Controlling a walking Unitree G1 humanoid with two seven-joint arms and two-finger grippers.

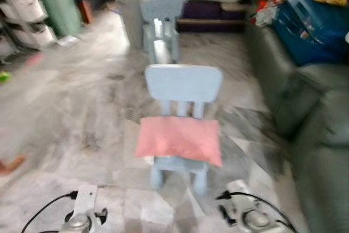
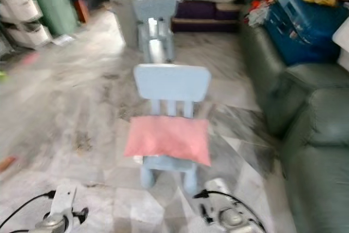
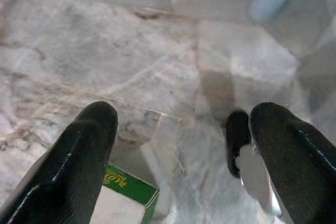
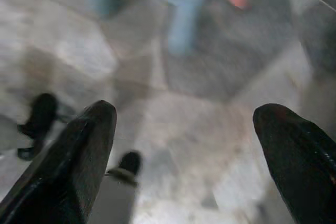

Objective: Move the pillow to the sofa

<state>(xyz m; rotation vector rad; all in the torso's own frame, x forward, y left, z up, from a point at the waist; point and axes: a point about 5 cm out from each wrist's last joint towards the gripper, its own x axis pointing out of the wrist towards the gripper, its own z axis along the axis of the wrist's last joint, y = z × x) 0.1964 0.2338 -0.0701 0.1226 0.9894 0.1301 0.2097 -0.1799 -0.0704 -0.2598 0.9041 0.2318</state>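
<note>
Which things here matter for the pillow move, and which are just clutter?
For the job:
pink pillow lying on the small blue chair
dark sofa on the right
left gripper and right gripper, both open, low over the floor

Lying about:
second blue chair
blue bag on the sofa

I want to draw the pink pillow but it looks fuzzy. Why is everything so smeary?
Both eye views are motion-blurred, likely because the head cameras are moving: the pink pillow on the blue chair has soft edges, and the sofa is smeared. The right wrist view is blurred too; the left wrist view shows the marble floor a little sharper.
</note>
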